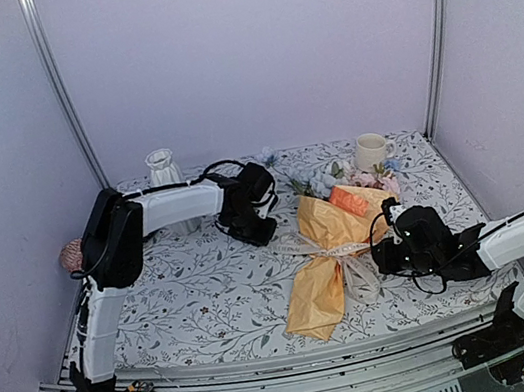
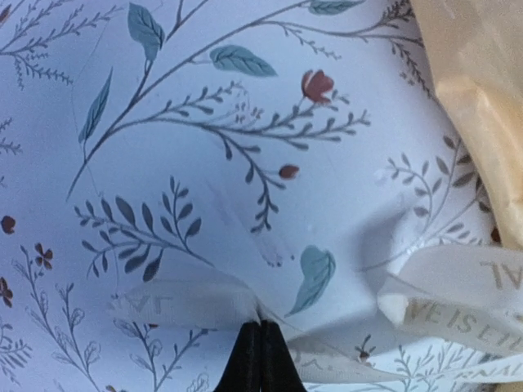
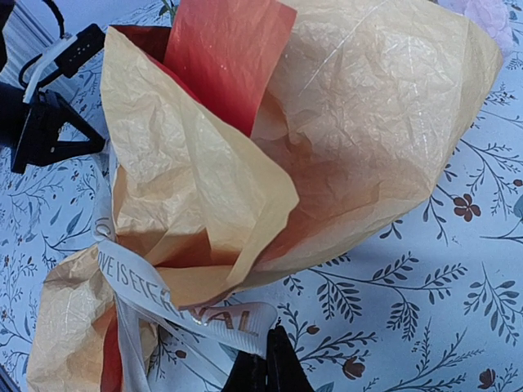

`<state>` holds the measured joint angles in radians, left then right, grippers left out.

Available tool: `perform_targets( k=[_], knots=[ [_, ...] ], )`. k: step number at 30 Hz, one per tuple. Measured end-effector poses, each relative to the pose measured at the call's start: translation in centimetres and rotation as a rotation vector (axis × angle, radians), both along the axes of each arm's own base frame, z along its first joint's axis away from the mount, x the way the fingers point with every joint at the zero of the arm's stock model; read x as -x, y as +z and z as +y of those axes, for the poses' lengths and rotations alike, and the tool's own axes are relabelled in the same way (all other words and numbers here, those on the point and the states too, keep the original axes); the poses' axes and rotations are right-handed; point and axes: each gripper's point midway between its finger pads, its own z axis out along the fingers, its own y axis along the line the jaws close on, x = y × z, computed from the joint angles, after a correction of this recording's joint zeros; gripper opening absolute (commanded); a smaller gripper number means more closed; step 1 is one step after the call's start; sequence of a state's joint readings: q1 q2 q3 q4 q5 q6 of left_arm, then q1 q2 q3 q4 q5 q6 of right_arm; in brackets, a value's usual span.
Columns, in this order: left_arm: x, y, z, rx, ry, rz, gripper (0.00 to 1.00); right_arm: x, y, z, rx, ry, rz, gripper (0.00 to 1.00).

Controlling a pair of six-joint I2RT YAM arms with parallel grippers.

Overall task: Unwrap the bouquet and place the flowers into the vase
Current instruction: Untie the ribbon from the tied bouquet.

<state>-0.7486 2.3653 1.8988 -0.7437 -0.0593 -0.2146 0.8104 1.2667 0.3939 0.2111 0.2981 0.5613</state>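
Note:
The bouquet point(image 1: 324, 246) lies on the flowered tablecloth in its crinkly orange paper point(image 3: 327, 122), flowers point(image 1: 341, 180) pointing to the back. A sheer whitish ribbon point(image 1: 344, 255) is tied round its waist. My left gripper point(image 1: 267, 234) sits just left of the bouquet, shut on a ribbon tail point(image 2: 180, 304) at its tips point(image 2: 261, 331). On the other side my right gripper point(image 1: 381, 258) is shut on a lettered ribbon end point(image 3: 221, 314) at its tips point(image 3: 265, 351). The white ribbed vase point(image 1: 164, 168) stands at the back left, behind the left arm.
A cream mug point(image 1: 371, 149) stands at the back right behind the flowers. A small pinkish object point(image 1: 71, 255) lies at the table's left edge. Enclosure walls close in the back and both sides. A metal rail point(image 1: 307, 391) runs along the near edge.

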Motion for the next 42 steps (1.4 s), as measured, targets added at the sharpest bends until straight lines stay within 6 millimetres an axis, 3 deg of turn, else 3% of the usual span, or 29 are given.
perform_targets(
  k=[5,17,22,28,34,42],
  knots=[
    [2.7,0.7,1.1,0.017,-0.006,0.014,0.00,0.1,0.0,0.1,-0.002,0.005,0.003,0.04],
    [7.5,7.3,0.7,0.325,-0.016,-0.118,0.00,0.3,0.1,0.6,-0.014,0.032,0.018,0.04],
    [8.6,8.8,0.9,0.420,-0.016,-0.178,0.00,0.0,0.6,1.3,-0.023,0.047,0.023,0.03],
    [9.6,9.2,2.2,0.468,-0.006,-0.229,0.00,-0.3,1.1,1.9,-0.022,0.056,0.025,0.03],
    [9.6,10.1,3.0,0.501,0.019,-0.285,0.00,-0.3,1.1,1.5,-0.005,0.043,0.024,0.03],
    [10.3,11.6,3.7,0.563,0.032,-0.335,0.00,-0.5,3.1,0.8,-0.037,0.005,-0.018,0.03]
  ],
)
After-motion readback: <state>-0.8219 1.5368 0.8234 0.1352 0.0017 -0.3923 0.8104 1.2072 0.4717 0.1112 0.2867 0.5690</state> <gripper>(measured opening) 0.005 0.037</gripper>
